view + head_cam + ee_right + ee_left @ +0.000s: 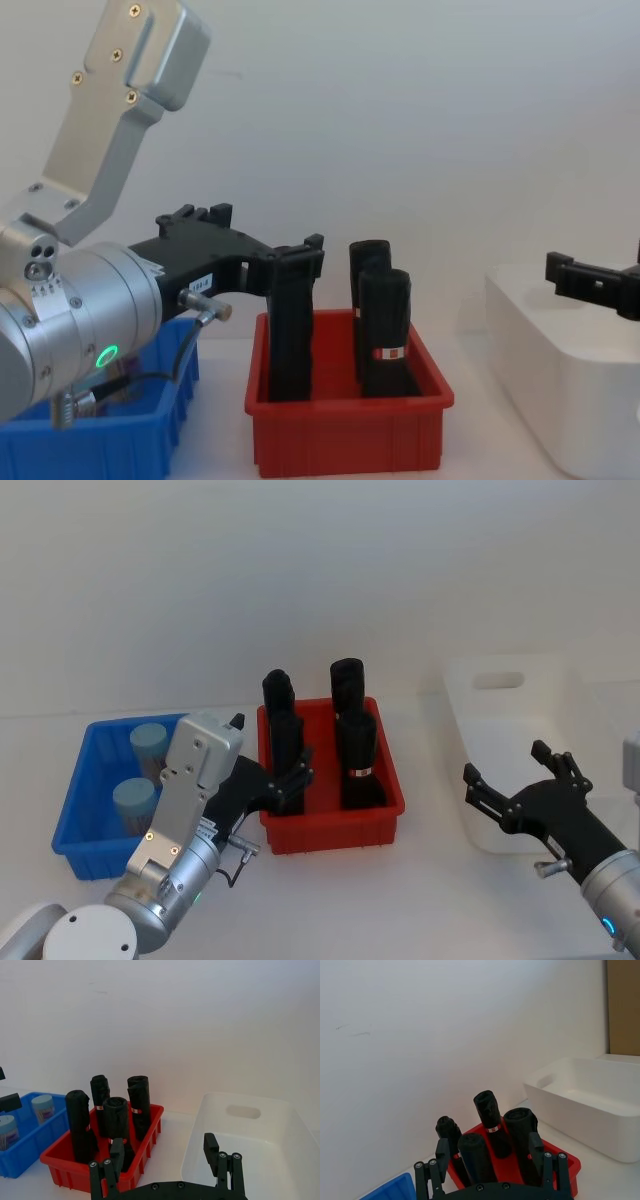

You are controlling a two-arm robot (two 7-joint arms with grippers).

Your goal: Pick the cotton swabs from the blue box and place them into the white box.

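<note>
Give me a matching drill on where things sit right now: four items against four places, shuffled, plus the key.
Column one:
1 cotton swabs
2 black rolls
3 left gripper
4 right gripper

Column two:
A open, over the near end of the white box
B standing in the red bin
C in the blue box
D open, at the red bin's left wall

Pairs: 1-C, 2-B, 3-D, 4-A.

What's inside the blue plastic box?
Two clear cotton swab tubs with pale blue-grey lids stand in the blue plastic box. The silver left arm covers its right side, so anything there is hidden.
</note>
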